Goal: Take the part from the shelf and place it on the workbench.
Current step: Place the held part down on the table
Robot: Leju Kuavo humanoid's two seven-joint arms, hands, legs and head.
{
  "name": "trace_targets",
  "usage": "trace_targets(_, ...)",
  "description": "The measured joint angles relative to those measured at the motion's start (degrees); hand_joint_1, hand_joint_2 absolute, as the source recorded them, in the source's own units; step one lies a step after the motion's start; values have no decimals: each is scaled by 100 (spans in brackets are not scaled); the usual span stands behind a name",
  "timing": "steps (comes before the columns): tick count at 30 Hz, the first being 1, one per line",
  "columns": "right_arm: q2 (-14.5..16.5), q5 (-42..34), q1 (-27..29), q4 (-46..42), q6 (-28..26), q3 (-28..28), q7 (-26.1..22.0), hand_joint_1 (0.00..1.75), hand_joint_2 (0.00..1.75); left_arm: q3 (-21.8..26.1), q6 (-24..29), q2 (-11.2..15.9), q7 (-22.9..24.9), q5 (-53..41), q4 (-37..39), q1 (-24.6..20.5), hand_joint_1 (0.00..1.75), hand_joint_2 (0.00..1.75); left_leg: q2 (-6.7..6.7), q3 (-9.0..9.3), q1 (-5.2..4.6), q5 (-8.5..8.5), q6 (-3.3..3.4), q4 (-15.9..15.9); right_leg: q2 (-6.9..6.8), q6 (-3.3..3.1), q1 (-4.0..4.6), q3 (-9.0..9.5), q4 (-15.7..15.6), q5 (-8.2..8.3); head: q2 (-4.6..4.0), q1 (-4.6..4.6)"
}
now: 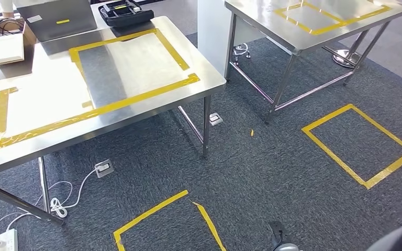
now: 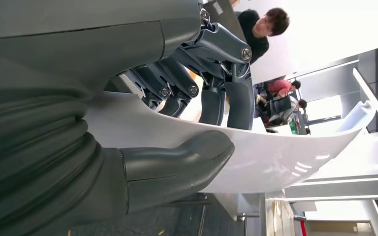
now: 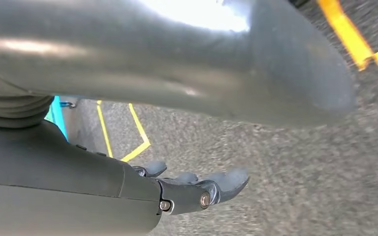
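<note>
Now, step in hand: carrying the part toward the workbench, judged from the grip and the tables ahead.
Left hand (image 2: 177, 128): grasping the part (image 2: 275, 157), a pale, thin, curved panel; thumb (image 2: 187, 160) pressed on one face, dark fingers (image 2: 226, 98) on the other.
Part location: off the shelf, pinched in the left hand, long free end reaching well beyond the grip.
Right hand (image 3: 197, 189): holding nothing, fingers loosely extended over grey carpet (image 3: 285, 162), near yellow floor tape (image 3: 138, 130).
Likely target: steel workbench (image 1: 47, 94) with a yellow taped rectangle (image 1: 131, 57); second steel table (image 1: 272, 31) to the right similarly marked, so cannot tell for certain which is meant.
Doing it well: keep the pinch firm and level, since the unsupported end could sway or flex.
Approach: lift above the table edge, then lower flat inside the tape.
Hazards: cardboard box (image 1: 5, 39) and black case (image 1: 125, 13) at the far side.
Release: only once the panel rests fully on steel.
Bystanders: people (image 2: 263, 27) seated beyond the part.
</note>
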Motion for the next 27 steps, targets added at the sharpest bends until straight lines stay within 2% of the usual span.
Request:
trace_targets(1,0,2,-4,0,-3,5,-3,0,0,43,-2,2,9,2,-55,30,175,175,-15,35,-4,-39,-24,2,2,-21,15,103,-298,88,0,-8)
trace_targets(2,0,1,-5,0,-6,11,-3,0,0,73,-3,3,25,1,-98,53,175,175,-27,50,-8,-76,-58,-6,6,-40,31,158,-463,111,0,-16)
trace_targets(4,0,-14,-1,1,-13,20,-2,0,0,98,-15,8,58,-7,-148,69,175,175,-55,78,-14,-85,-138,32,9,-91,35,215,-554,31,0,-24)
trace_targets(5,2,-34,2,1,-15,21,-4,0,0,100,-21,11,82,-24,-159,59,175,175,-55,96,-12,-94,-172,65,10,-124,23,273,-580,54,0,-19)
trace_targets(7,4,-86,-8,1,-17,20,-21,0,0,87,-20,17,123,-66,-142,-45,175,175,-37,29,-1,-173,-220,308,5,-191,0,426,-610,15,0,-31)
trace_targets(8,6,-110,-20,1,-17,19,-30,0,0,69,-10,15,136,-91,-110,-126,175,175,-22,-114,11,-273,-242,563,4,-214,-4,483,-620,-15,0,-43)
trace_targets(10,6,-152,-39,1,-17,19,-36,0,0,-3,16,-1,105,-168,17,-300,175,175,-7,-569,37,-526,-293,1243,3,-233,-4,565,-620,-90,0,-55)
trace_targets(11,7,-164,-43,1,-17,19,-37,0,0,-56,35,-13,66,-219,101,-368,175,175,-1,-783,51,-588,-311,1486,6,-232,-4,608,-619,-134,0,-56)
trace_targets(12,8,-171,-44,1,-18,19,-37,0,0,-114,55,-22,20,-265,179,-423,175,175,7,-918,64,-555,-322,1560,10,-229,-5,663,-618,-183,0,-56)
trace_targets(13,12,-172,-44,1,-19,18,-37,0,0,-165,72,-28,-20,-293,241,-475,175,175,15,-947,75,-395,-323,1423,15,-223,-6,733,-617,-236,0,-56)
trace_targets(15,24,-172,-42,1,-19,17,-39,0,0,-239,91,-31,-66,-310,329,-576,175,175,30,-799,86,171,-298,729,24,-195,-8,870,-622,-350,0,-57)
trace_targets(16,28,-171,-43,0,-19,17,-45,0,0,-262,94,-33,-80,-310,377,-628,175,175,41,-734,74,338,-283,414,31,-169,-8,928,-625,-399,0,-65)
trace_targets(17,31,-170,-47,-1,-18,17,-53,0,0,-285,97,-36,-89,-315,420,-673,175,175,54,-691,53,432,-253,204,33,-132,-7,953,-633,-443,0,-74)
trace_targets(18,32,-170,-49,-1,-17,17,-66,0,0,-306,98,-35,-98,-321,460,-704,175,175,64,-680,32,456,-214,99,33,-90,-4,977,-640,-470,0,-81)
trace_targets(19,33,-170,-51,-2,-16,16,-82,0,0,-327,100,-34,-110,-325,493,-729,175,175,71,-671,13,402,-170,82,32,-50,1,1009,-639,-476,0,-87)
trace_targets(21,33,-173,-51,-2,-23,15,-110,0,0,-363,96,-27,-149,-327,531,-770,175,175,68,-561,22,423,-75,31,18,15,8,1067,-605,-503,0,-74)
trace_targets(22,33,-178,-57,-2,-33,15,-120,0,0,-379,94,-30,-172,-326,554,-805,175,175,68,-488,32,394,-35,12,13,33,8,1046,-505,-534,0,-71)
trace_targets(23,32,-183,-68,-2,-47,15,-125,0,0,-400,92,-36,-193,-331,582,-851,175,175,66,-418,39,362,0,-3,10,49,4,945,-297,-604,0,-64)
trace_targets(24,31,-188,-77,-2,-61,14,-124,0,0,-428,92,-44,-207,-342,615,-902,175,175,66,-362,38,320,29,-14,9,60,2,751,19,-706,0,-59)
trace_targets(26,31,-198,-75,-2,-80,9,-114,0,0,-496,92,-73,-224,-366,691,-978,175,175,57,-282,23,230,56,-14,10,76,8,216,715,-950,0,-50)
trace_targets(27,31,-203,-66,-2,-85,4,-109,0,0,-526,92,-90,-227,-373,725,-992,175,175,50,-230,13,177,59,-13,10,77,12,-2,910,-1008,0,-49)
